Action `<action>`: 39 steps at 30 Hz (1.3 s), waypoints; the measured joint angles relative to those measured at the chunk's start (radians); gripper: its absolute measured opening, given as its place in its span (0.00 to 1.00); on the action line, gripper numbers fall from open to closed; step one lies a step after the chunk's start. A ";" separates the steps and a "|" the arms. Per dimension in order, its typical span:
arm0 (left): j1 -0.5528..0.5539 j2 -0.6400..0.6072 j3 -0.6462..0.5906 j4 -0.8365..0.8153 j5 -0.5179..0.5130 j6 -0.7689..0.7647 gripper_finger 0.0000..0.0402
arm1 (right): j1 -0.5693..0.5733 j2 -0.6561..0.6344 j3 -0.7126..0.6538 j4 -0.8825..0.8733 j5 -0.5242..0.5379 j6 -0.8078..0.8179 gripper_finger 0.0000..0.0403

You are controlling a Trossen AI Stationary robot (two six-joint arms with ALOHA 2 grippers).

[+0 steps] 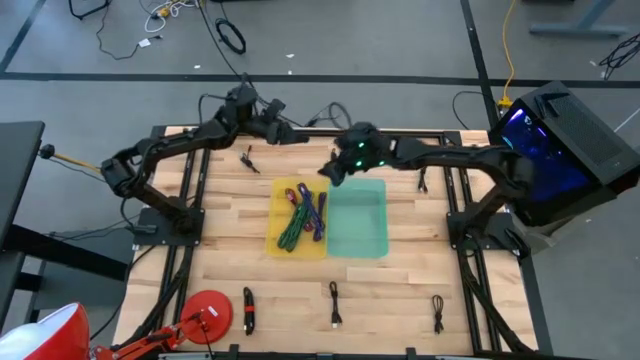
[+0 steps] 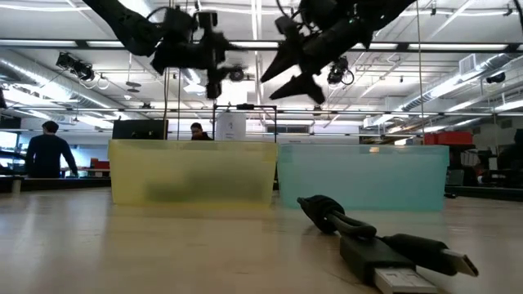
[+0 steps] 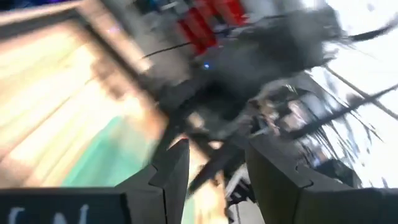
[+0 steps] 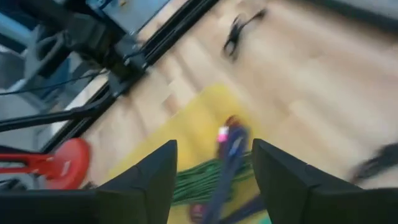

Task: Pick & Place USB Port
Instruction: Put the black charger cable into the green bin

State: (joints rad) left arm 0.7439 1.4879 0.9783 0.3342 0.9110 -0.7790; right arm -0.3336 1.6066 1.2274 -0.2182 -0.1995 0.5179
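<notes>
A yellow bin point(image 1: 300, 215) holds several coloured cables, green, blue and red point(image 4: 217, 168). A teal bin point(image 1: 358, 220) stands against its right side. Black USB cables lie loose on the table: two at the far side point(image 1: 248, 158) and three near the front edge point(image 1: 248, 310) point(image 1: 334, 303) point(image 1: 438, 312). The middle one shows close up in the low view point(image 2: 384, 245). My right gripper point(image 1: 330, 170) point(image 4: 214, 149) is open and empty, high above the far ends of the two bins. My left gripper point(image 1: 290, 130) point(image 3: 217, 155) is open and empty, high over the table's far edge.
A red lamp-like object point(image 1: 205, 312) sits at the near left corner. A computer case with blue lights point(image 1: 560, 150) stands off the table's right side. People stand in the room beyond the table point(image 2: 49, 151). Bare wood lies in front of the bins.
</notes>
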 joint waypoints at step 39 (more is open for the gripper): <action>0.038 0.119 -0.004 -1.112 -0.930 -0.022 0.40 | -0.184 -0.225 0.000 -0.233 0.024 -0.430 0.46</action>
State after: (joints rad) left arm 0.7822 1.6074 0.9741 -0.7780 -0.0193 -0.8013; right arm -0.5175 1.3819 1.2278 -0.4515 -0.1757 0.0881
